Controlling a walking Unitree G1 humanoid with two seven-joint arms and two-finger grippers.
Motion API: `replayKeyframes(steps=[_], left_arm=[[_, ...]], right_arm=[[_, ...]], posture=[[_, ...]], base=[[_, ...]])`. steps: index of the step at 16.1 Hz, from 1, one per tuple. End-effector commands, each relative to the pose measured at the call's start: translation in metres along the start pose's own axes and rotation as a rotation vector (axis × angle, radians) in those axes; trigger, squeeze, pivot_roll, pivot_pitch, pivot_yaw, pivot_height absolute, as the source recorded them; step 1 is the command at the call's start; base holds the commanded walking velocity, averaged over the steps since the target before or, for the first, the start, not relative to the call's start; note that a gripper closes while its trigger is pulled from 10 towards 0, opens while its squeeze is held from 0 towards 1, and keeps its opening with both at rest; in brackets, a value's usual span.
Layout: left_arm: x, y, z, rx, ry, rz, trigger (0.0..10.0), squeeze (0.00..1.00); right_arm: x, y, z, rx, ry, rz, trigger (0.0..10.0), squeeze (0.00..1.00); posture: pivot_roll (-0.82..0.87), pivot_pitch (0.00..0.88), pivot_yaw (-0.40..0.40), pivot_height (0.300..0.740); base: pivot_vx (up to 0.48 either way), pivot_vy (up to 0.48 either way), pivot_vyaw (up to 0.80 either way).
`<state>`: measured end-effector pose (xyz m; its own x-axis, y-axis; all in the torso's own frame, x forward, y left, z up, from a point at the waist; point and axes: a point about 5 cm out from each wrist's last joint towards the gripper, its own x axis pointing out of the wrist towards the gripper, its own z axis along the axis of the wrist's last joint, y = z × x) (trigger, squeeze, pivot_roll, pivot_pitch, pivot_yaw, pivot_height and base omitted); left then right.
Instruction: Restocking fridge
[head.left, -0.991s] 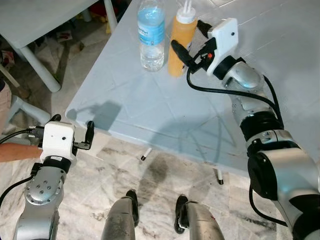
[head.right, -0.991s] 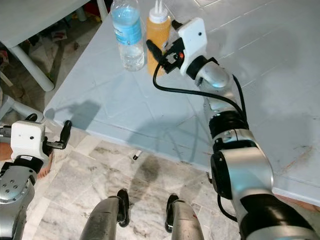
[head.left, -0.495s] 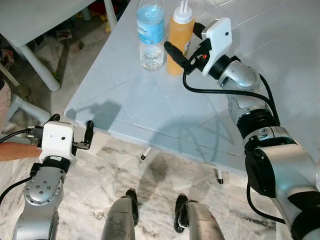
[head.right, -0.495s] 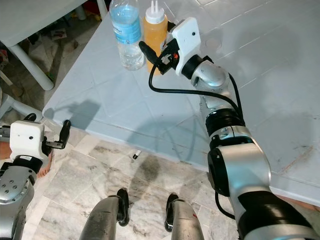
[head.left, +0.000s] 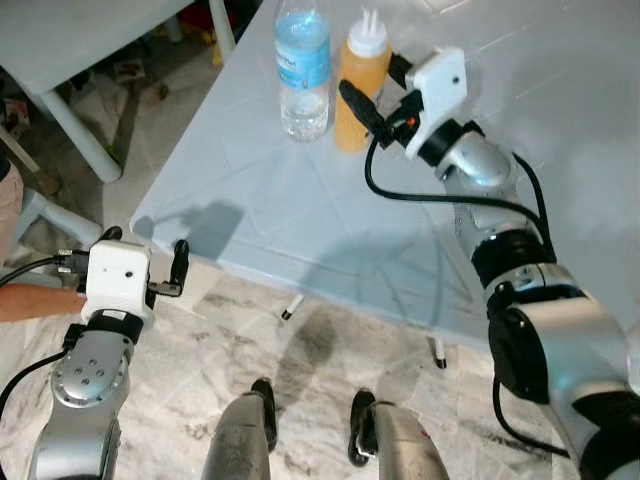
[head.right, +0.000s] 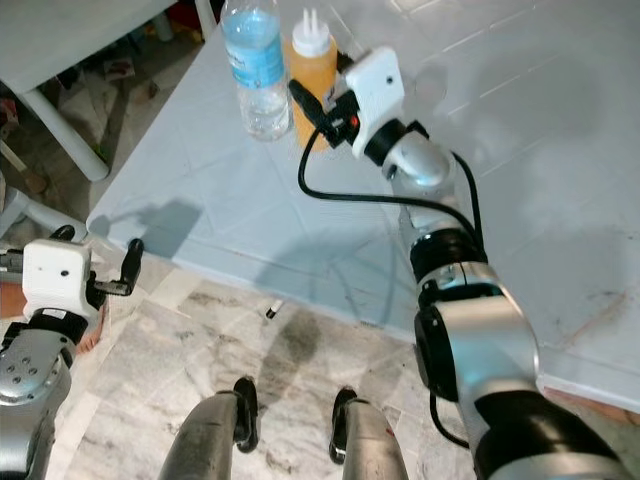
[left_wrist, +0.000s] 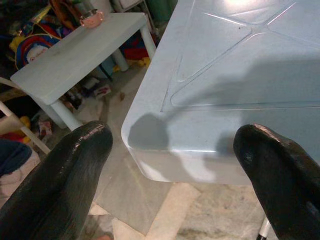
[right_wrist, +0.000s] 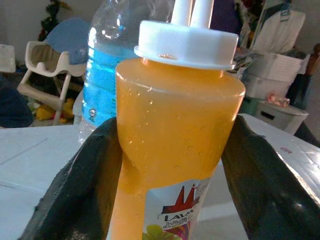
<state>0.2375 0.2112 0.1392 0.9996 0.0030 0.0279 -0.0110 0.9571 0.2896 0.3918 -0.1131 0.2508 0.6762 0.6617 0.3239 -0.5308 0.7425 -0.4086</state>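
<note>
2 bottles (1 water (head.left: 302, 68), 1 sauce (head.left: 358, 85))

My head pair looks steeply down over the table (head.left: 300, 200); both wrist cameras sit close, facing along their fingers.

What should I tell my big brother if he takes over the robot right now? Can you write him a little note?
Right gripper: fingers closed on either side of the orange squeeze bottle with the white twin-nozzle cap.
Left gripper: open, idle, low beside the corner of the pale blue plastic table, holding nothing.
Things: the orange bottle stands upright on the table, right next to the clear water bottle with the blue label.
Done: reach lined up on the orange bottle.
Left: lift it, carry it to the fridge, then come back for the water bottle.
</note>
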Motion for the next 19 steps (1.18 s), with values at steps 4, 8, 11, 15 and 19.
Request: replayKeyframes(steps=[4, 8, 11, 15, 19], left_arm=[[0.007, -0.008, -0.004, -0.004, 0.017, -0.006, 10.0, 0.0], [0.015, -0.021, -0.009, -0.049, 0.029, -0.003, 10.0, 0.0], [0.021, -0.026, -0.011, -0.074, 0.028, 0.012, 10.0, 0.0], [0.023, -0.034, -0.017, -0.102, 0.03, 0.028, 10.0, 0.0], [0.028, -0.037, -0.02, -0.122, 0.034, 0.042, 10.0, 0.0]], right_arm=[[-0.013, 0.019, -0.012, 0.013, 0.004, 0.031, 10.0, 0.0], [-0.038, 0.037, -0.012, 0.046, -0.032, -0.034, 4.2, 0.0], [-0.055, 0.042, -0.008, 0.088, -0.019, -0.142, 10.0, 0.0], [-0.079, 0.047, -0.004, 0.143, 0.025, -0.304, 10.0, 0.0], [-0.091, 0.065, -0.002, 0.197, 0.051, -0.346, 10.0, 0.0]], posture=[[0.17, 0.289, 0.005, 0.74], [0.12, 0.241, 0.0, 0.74], [0.1, 0.211, -0.018, 0.74], [0.07, 0.144, -0.028, 0.74], [0.05, 0.101, -0.027, 0.74]], base=[[0.0, 0.0, 0.0], [0.0, 0.0, 0.0], [0.0, 0.0, 0.0], [0.0, 0.0, 0.0], [0.0, 0.0, 0.0]])
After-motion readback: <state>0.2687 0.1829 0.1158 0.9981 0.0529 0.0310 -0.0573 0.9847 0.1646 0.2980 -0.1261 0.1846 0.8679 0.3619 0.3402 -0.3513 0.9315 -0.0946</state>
